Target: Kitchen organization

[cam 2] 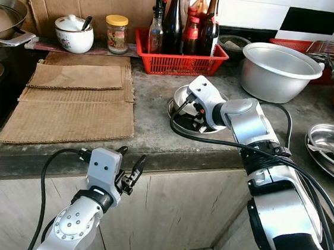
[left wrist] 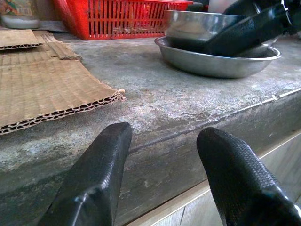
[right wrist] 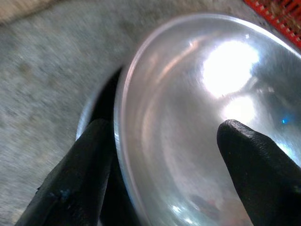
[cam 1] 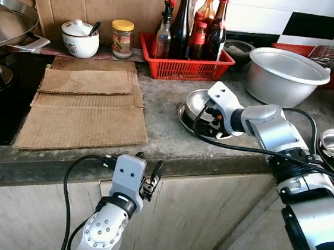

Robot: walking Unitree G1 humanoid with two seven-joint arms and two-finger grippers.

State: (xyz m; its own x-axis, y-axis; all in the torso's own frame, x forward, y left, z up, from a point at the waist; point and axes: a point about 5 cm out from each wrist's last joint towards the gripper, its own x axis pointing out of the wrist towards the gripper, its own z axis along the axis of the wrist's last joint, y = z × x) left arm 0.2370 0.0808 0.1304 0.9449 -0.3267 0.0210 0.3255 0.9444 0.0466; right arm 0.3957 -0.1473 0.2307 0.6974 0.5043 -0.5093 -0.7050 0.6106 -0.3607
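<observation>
Our right wrist view shows what the head views hide: the right gripper [right wrist: 160,169] straddling the steel bowl's [right wrist: 197,117] rim, fingers spread, one inside, one outside. The bowl sits just before the red basket [cam 1: 185,61]. Our left gripper [cam 1: 147,173] hovers open (below the counter edge [left wrist: 188,136]), arm bent upward.

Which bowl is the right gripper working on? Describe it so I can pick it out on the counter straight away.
Find the red basket of bottles at the back of the stone counter. Just in front of its right end, a small steel bowl sits in a shallow steel dish, with the right gripper straddling its rim. It is far smaller than the big pale basin behind it.
</observation>
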